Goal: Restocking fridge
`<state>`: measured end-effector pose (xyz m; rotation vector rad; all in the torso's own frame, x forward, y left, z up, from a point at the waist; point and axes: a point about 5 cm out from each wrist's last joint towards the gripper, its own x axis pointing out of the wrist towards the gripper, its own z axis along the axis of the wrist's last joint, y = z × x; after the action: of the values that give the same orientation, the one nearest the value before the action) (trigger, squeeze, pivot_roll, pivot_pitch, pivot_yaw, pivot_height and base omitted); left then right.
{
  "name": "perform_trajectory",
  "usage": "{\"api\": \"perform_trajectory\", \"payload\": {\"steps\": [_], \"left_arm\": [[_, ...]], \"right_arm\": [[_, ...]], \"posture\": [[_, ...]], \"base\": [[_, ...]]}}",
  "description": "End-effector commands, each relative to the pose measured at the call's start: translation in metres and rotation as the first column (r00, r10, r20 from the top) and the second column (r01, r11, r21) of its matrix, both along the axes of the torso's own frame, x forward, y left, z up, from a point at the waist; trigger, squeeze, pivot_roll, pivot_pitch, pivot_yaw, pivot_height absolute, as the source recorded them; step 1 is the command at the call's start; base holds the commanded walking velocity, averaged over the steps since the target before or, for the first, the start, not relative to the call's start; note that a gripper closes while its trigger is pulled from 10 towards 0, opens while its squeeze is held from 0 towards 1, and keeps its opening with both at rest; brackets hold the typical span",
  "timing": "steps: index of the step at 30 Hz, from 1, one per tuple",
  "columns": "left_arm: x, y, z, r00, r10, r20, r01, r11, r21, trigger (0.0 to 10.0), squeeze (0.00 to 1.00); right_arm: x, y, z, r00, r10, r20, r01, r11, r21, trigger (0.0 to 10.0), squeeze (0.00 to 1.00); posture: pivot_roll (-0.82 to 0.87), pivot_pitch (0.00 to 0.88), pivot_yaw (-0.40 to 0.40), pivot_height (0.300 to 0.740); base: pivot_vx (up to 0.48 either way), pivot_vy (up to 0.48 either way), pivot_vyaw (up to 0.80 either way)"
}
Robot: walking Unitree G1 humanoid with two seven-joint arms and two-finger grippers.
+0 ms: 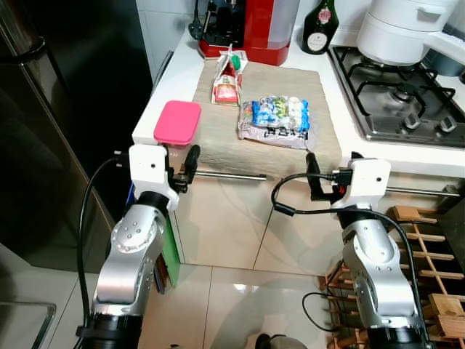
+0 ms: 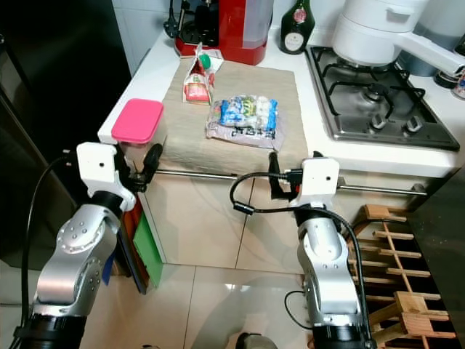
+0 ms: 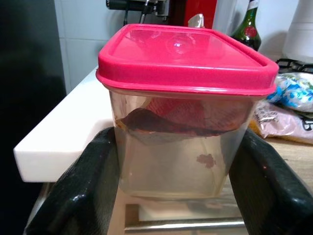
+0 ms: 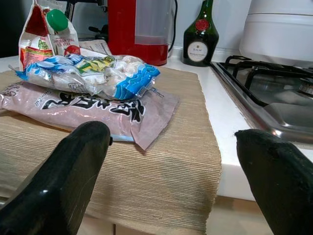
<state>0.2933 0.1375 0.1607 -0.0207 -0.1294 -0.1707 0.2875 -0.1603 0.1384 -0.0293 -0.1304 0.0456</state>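
A white kitchen counter [image 1: 330, 80] carries a beige mat [image 1: 269, 109], with a gas hob [image 1: 396, 91] to its right. On the mat lie two plastic food bags [image 1: 276, 120] and a carton [image 1: 227, 81]. The pink-lidded container [image 3: 183, 105] is held up at the counter's left corner, gripped between the left gripper's [image 3: 173, 183] fingers. The right gripper [image 4: 171, 171] hovers open at the mat's front edge.

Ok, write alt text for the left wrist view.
A clear tub with a pink lid is held up at the white counter's edge, gripped by the left gripper's black fingers, which flank its lower sides. Behind it are a green bottle and snack bags on a mat.
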Motion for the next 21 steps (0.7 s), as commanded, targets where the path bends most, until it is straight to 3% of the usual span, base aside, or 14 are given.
{"api": "perform_trajectory", "payload": {"steps": [1, 21], "left_arm": [[0.002, -0.0001, -0.0022, 1.0, 0.006, -0.014, -0.006, 1.0, 0.002, 10.0, 0.0], [0.0081, -0.0044, 0.0013, 0.999, -0.032, 0.003, 0.032, 0.999, 0.008, 10.0, 0.0]], "right_arm": [[0.0018, -0.0055, 0.0, 1.0, -0.022, 0.0, 0.022, 1.0, 0.011, 10.0, 0.0], [0.0044, -0.0014, -0.0031, 1.0, -0.025, 0.004, 0.025, 1.0, 0.017, 10.0, 0.0]], "posture": [[-0.09, 0.021, -0.016, 0.74], [-0.08, 0.009, -0.003, 0.74]], "base": [[-0.285, 0.0, 0.0], [-0.287, 0.0, 0.0]]}}
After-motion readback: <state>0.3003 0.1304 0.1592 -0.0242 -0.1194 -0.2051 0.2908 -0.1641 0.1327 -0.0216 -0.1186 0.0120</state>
